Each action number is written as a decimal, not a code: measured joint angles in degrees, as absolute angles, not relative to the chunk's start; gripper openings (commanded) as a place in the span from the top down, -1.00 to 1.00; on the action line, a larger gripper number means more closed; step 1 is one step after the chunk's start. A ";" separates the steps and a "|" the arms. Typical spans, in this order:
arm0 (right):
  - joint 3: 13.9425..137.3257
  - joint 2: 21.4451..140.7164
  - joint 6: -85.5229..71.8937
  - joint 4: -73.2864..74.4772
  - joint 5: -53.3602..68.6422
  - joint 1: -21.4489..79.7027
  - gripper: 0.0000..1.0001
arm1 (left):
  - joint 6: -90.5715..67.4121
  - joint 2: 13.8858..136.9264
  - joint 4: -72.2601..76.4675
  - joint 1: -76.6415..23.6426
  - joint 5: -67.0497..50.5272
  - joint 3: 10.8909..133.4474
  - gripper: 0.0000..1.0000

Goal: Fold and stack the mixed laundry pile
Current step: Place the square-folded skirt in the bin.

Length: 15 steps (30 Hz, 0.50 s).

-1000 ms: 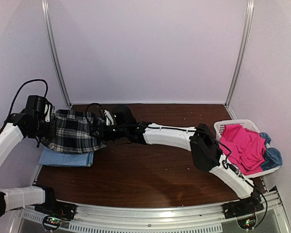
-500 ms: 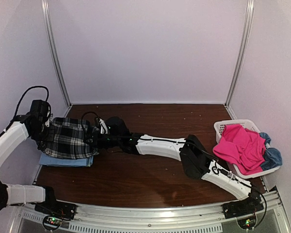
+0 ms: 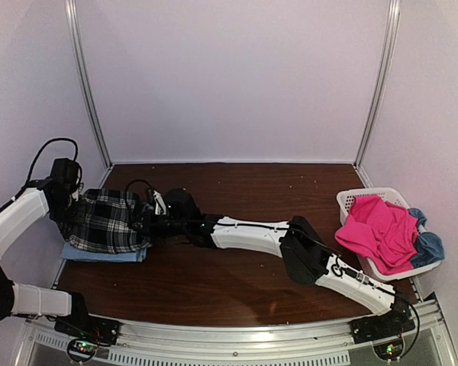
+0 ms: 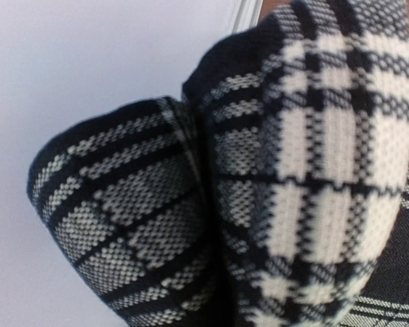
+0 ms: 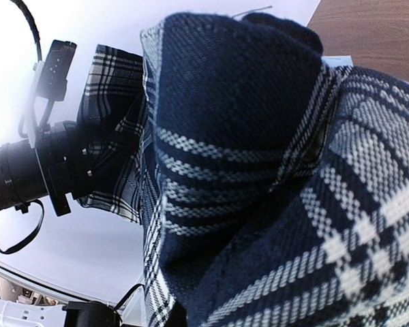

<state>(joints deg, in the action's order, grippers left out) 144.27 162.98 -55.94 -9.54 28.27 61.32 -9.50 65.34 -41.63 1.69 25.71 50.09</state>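
Grippers hold plaid shirt point(image 3: 103, 221) (above light blue shirt point(image 3: 99, 255))

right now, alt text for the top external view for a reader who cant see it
The left gripper and right gripper hold a plaid shirt by its side edges over a light blue shirt at the left of the table. At right, a white basket holds pink trousers and a blue cloth.

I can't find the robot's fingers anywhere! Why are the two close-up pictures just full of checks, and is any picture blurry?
Left wrist view: the black-and-white plaid shirt sits so close that it fills much of the frame, its weave sharp. Right wrist view: the same shirt up close, and the wall behind it glares white. Top view: even light, a bit soft, only faint shadows.
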 measured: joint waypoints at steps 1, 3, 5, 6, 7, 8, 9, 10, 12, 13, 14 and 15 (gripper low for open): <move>144.27 163.33 -55.96 -9.67 28.27 61.39 0.64 | -9.43 65.78 -41.63 1.85 25.71 50.02 1.00; 144.27 163.81 -55.79 -9.63 28.27 61.52 0.35 | -9.23 66.98 -41.58 2.00 25.76 50.02 1.00; 144.20 163.89 -55.68 -9.02 28.62 61.56 0.14 | -8.95 68.60 -40.91 2.48 27.20 50.02 1.00; 144.03 163.85 -55.40 -8.80 28.77 61.58 -0.01 | -8.86 69.54 -40.34 2.94 28.23 50.04 0.91; 143.79 163.81 -55.33 -8.80 28.88 61.58 -0.10 | -8.84 70.24 -39.97 3.27 28.99 50.04 0.82; 143.17 163.59 -55.13 -8.75 28.93 61.58 -0.18 | -8.80 70.98 -39.66 3.62 29.93 50.04 0.75; 142.15 163.24 -54.89 -8.64 28.93 61.58 -0.20 | -8.69 71.61 -39.40 3.86 30.70 50.04 0.57; 140.99 162.76 -54.63 -8.49 28.91 61.54 -0.23 | -8.62 72.10 -39.20 3.95 31.42 50.04 0.30; 138.15 161.47 -54.13 -8.19 28.86 61.32 -0.28 | -8.19 72.58 -39.00 4.01 32.67 50.06 0.05; 136.22 160.46 -53.80 -8.03 28.80 61.23 -0.32 | -8.23 72.60 -38.92 4.10 33.43 50.15 -0.04; 134.13 159.30 -53.36 -7.81 28.69 61.12 -0.34 | -8.32 72.60 -38.76 4.19 34.11 50.26 -0.19; 132.05 157.97 -52.84 -7.42 28.60 61.04 -0.38 | -8.21 72.60 -38.74 4.27 34.63 50.41 -0.34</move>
<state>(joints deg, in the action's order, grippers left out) 132.05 157.97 -52.84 -7.42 28.60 61.04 -8.21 72.60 -38.74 4.27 34.63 50.41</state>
